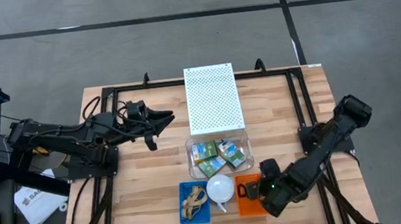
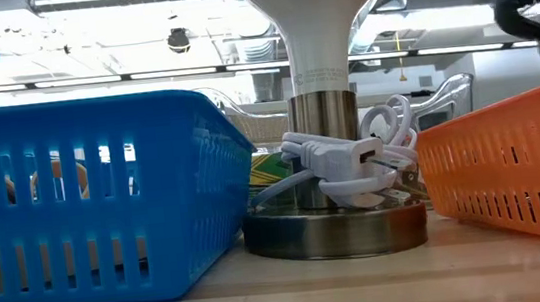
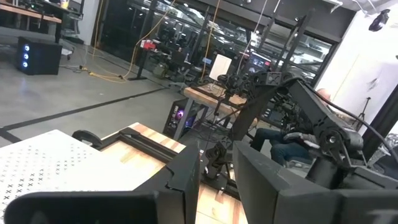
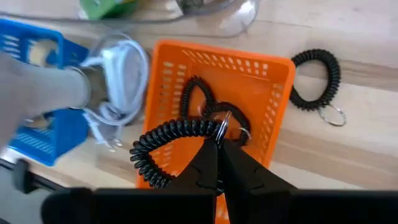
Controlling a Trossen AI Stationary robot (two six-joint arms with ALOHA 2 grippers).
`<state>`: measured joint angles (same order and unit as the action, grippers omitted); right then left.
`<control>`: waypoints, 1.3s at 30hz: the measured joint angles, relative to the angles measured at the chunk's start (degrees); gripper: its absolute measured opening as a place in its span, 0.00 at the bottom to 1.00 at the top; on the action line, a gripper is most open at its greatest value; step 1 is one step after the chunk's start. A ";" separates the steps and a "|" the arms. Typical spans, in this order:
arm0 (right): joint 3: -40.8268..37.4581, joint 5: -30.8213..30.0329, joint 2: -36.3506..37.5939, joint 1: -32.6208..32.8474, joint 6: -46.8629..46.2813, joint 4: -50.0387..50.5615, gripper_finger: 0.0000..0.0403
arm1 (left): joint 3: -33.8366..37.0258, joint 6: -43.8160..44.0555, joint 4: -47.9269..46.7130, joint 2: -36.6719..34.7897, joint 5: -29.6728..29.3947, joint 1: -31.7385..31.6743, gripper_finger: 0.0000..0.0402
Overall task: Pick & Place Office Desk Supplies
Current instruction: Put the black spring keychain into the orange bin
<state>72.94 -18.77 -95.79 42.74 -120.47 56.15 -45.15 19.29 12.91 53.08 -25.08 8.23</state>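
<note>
The left gripper hangs over bare wood at the table's left half, its jaws a little apart with nothing between them, well apart from the supplies; ahead of those jaws lies a white perforated board.

Nearer the front edge sits a blue basket with tan rubber bands inside; beside it a white lamp with its cord wound round the stem; behind that a clear tray of green-and-yellow crayon boxes.

The right gripper is over the orange basket, jaws clamped on a black coiled loop by its metal ring; more black coils lie in the basket just beyond the jaws; another coiled loop rests on the wood outside the basket.

The table is pale butcher block; the floor is grey concrete with dark lines.
</note>
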 joint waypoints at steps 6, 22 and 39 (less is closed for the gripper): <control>-4.10 3.14 0.00 -1.85 4.59 -4.75 0.01 | 0.00 0.00 0.00 0.00 0.00 0.11 0.22; -4.37 0.52 0.49 -2.69 0.97 1.13 0.51 | 0.00 0.00 0.00 0.00 1.03 0.11 0.22; -16.04 5.90 8.21 -1.24 -4.47 -1.49 0.33 | -0.02 0.02 0.01 -0.02 1.55 0.11 0.22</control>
<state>56.91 -12.87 -87.58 41.50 -124.94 54.66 -45.17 19.31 12.91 53.06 -23.53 8.34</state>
